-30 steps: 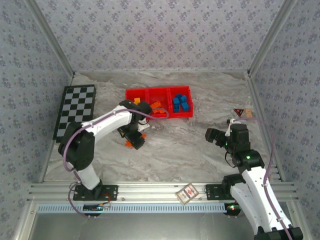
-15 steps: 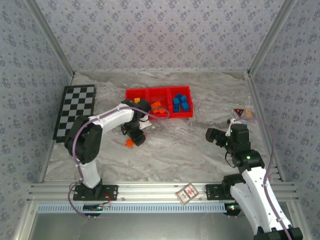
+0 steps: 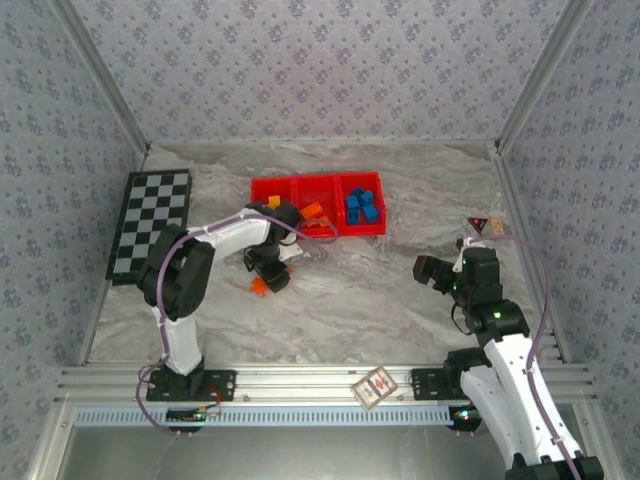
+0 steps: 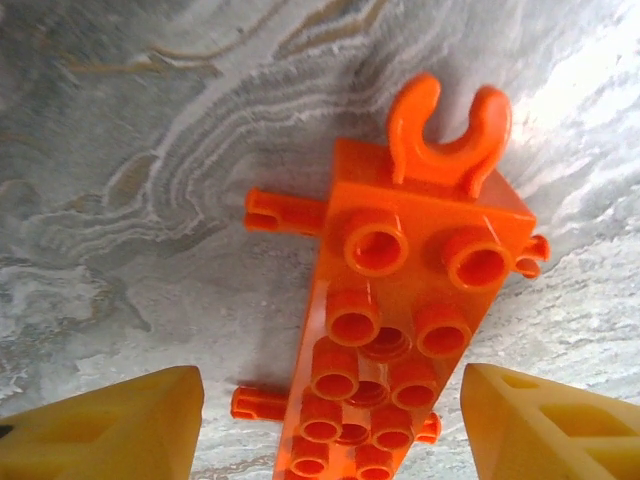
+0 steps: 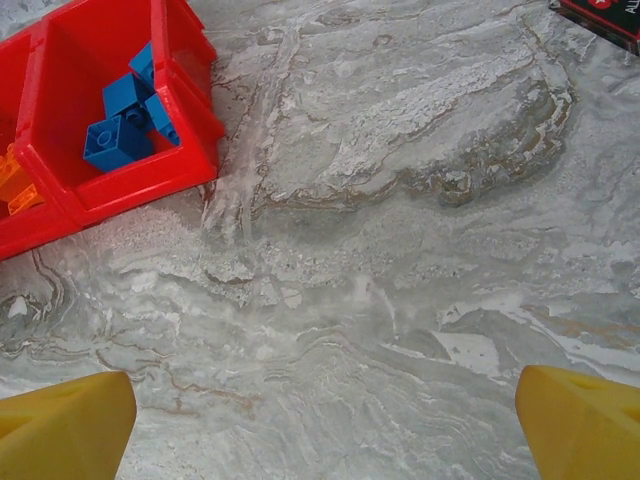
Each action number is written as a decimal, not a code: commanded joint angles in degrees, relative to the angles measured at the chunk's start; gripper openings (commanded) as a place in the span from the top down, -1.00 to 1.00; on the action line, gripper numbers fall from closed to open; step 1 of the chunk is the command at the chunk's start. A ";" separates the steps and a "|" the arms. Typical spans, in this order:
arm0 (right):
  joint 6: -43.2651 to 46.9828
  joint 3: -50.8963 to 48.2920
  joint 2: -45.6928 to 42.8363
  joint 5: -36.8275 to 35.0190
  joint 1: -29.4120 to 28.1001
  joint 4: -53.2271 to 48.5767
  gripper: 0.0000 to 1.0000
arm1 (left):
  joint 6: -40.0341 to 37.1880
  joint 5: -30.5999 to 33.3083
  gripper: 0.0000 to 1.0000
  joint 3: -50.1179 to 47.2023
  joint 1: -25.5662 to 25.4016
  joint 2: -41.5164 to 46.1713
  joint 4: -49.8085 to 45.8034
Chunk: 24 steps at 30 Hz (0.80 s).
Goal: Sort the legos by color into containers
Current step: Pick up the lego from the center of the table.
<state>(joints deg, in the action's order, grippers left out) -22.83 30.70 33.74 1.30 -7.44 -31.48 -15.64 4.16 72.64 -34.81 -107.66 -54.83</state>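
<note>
An orange lego (image 4: 400,330), a studded plate with a clip at its far end and pegs at its sides, lies flat on the marble table. My left gripper (image 4: 330,430) is open and straddles it, with a gap between each yellow finger (image 4: 110,425) and the plate. From above, the left gripper (image 3: 268,270) is just in front of the red tray (image 3: 318,232), with the orange lego (image 3: 258,287) poking out beside it. The tray's right compartment holds blue legos (image 3: 361,207) (image 5: 125,120). Orange ones (image 3: 313,211) lie in the middle compartment. My right gripper (image 3: 428,272) (image 5: 320,420) is open over bare table.
A black-and-white checkered board (image 3: 150,220) lies at the far left. Small cards (image 3: 487,226) sit near the right wall, and another card (image 3: 376,386) rests on the front rail. The tray's corner (image 5: 200,160) is at the upper left of the right wrist view.
The left arm has leaned forward and down while its gripper stayed over the orange lego, and its jaws have narrowed around the piece. The right arm has not moved.
</note>
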 commanded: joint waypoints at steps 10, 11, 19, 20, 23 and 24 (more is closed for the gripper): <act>1.10 1.39 -2.18 0.83 0.50 -0.01 -0.99 | -0.02 -2.39 0.01 0.42 0.29 -4.25 -1.96; 1.06 1.38 -2.35 0.81 0.50 -0.05 -0.99 | 0.06 -2.34 0.04 0.49 0.27 -4.34 -1.95; 1.05 1.22 -2.80 0.60 0.51 -0.11 -0.99 | 2.29 -0.68 0.40 0.18 0.25 -3.44 -0.62; 1.07 1.20 -2.80 0.63 0.50 -0.14 -0.99 | 2.79 -0.46 0.47 0.21 0.26 -3.26 -0.49; 1.07 1.25 -2.80 0.72 0.50 -0.16 -0.99 | 6.31 3.30 0.65 0.39 0.23 -2.65 0.81; 1.08 1.29 -2.80 0.72 0.52 -0.24 -0.99 | 8.83 5.01 0.66 0.89 0.20 -2.50 1.08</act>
<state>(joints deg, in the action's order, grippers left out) -22.81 30.70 31.48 1.41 -7.35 -31.53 -11.64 4.23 73.17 -34.85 -109.91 -55.51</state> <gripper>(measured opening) 0.995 0.207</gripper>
